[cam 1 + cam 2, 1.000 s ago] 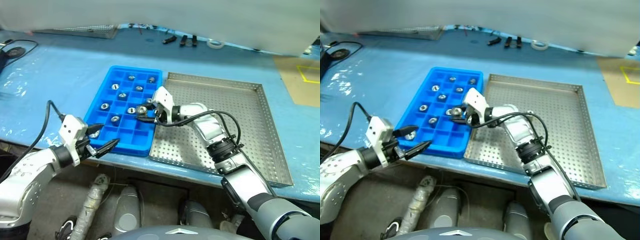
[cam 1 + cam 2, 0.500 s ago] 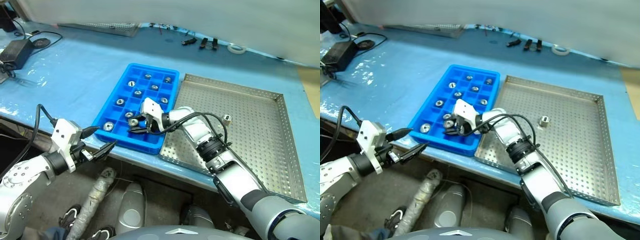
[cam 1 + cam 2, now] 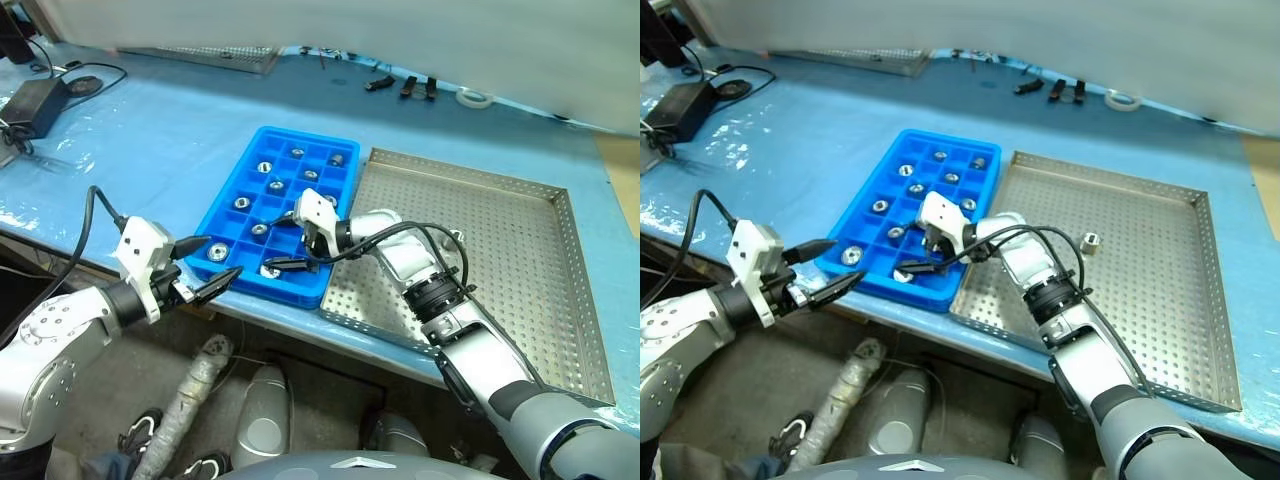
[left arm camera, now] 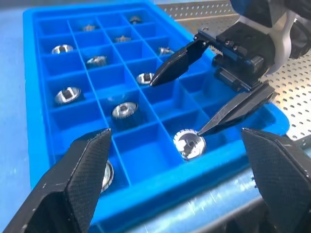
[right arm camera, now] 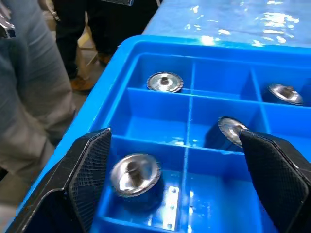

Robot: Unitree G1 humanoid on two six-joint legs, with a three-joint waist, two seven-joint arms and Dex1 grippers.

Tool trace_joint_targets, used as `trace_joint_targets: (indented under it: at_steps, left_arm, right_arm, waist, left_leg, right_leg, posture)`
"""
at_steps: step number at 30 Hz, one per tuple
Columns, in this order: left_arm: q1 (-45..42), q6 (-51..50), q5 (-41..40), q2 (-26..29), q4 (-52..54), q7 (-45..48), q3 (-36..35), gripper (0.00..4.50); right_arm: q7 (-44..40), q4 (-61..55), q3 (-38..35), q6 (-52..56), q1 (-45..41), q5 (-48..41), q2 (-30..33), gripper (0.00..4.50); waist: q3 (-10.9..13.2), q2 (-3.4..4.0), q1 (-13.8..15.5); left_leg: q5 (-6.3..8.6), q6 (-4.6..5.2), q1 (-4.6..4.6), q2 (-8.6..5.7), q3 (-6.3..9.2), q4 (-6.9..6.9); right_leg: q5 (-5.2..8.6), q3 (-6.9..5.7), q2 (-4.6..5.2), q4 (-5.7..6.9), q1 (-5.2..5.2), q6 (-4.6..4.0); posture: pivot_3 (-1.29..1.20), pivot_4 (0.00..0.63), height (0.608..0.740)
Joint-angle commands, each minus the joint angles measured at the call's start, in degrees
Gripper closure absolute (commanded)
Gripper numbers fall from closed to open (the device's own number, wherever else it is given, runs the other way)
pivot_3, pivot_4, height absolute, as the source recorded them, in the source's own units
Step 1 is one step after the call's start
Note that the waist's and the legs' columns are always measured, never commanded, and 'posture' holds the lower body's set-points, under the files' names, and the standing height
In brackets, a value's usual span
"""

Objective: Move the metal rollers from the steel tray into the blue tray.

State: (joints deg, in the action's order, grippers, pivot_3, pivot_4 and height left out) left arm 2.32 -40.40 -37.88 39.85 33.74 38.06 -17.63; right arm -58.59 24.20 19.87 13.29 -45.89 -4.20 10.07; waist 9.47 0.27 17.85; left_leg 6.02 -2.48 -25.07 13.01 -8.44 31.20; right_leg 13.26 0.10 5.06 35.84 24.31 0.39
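Looking good: right tool (image 3: 297, 247) just let go, fingers now apart, its roller (image 4: 189, 143) resting in the blue tray (image 3: 228, 195)'s near row. Left tool (image 3: 207, 270) open, empty. One roller (image 3: 1091, 241) remains in the steel tray (image 3: 540, 290).

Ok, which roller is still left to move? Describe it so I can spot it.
Find the steel tray to the right of the blue tray. One metal roller stands alone on its perforated floor, just past the right arm's elbow. Every other roller sits in a blue compartment; this one is on bare steel.
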Motion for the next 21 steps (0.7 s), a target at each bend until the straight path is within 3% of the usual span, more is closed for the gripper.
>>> trace_joint_targets:
  at_steps: [1, 5, 11, 21]
  left_arm:
    - [-3.9, 2.0, 0.9, 0.3, -2.5, 1.6, 3.2, 0.0]
    - [-10.6, 4.5, 3.7, -0.9, -8.6, 3.7, 8.8, 0.0]
    - [-21.6, 8.7, 7.4, -4.5, -18.9, 9.3, 17.4, 0.0]
    - [-31.0, 13.2, 11.3, -8.4, -29.2, 16.6, 23.6, 0.0]
  right_arm:
    - [3.4, -3.3, -4.9, 0.4, -0.8, -1.2, 1.7, 0.01]
    - [10.0, -0.2, -10.5, -0.1, -2.4, -0.6, 4.7, 0.01]
    - [23.3, 4.0, -17.6, 0.7, -4.8, 0.9, 8.2, 0.01]
    - [37.4, -2.6, -23.4, 9.9, -0.8, 0.0, 6.2, 0.01]
  waist:
    - [0.0, 0.0, -0.1]
    - [0.0, 0.0, -0.9]
    - [0.0, -0.03, -5.0]
    - [0.0, -0.05, -12.7]
  left_leg:
    - [-0.01, -0.01, -0.01, 0.0, 0.0, 0.01]
    - [-0.18, -0.3, 0.0, -0.01, -0.01, 0.09]
    - [-0.35, -0.55, 0.0, -0.13, -0.05, 0.27]
    - [-0.36, -0.55, 0.07, -0.12, -0.1, 0.52]
  right_leg:
    - [-0.01, 0.0, 0.0, -0.01, 0.0, 0.01]
    - [-0.03, 0.0, 0.02, 0.12, -0.03, 0.04]
    - [-0.14, 0.01, 0.05, 0.43, -0.01, 0.13]
    - [-0.13, -0.02, 0.03, 0.79, 0.14, 0.11]
  posture:
    - [0.36, 0.15, 0.74]
    - [0.27, 0.15, 0.74]
    - [0.11, 0.15, 0.74]
    - [-0.02, 0.15, 0.74]
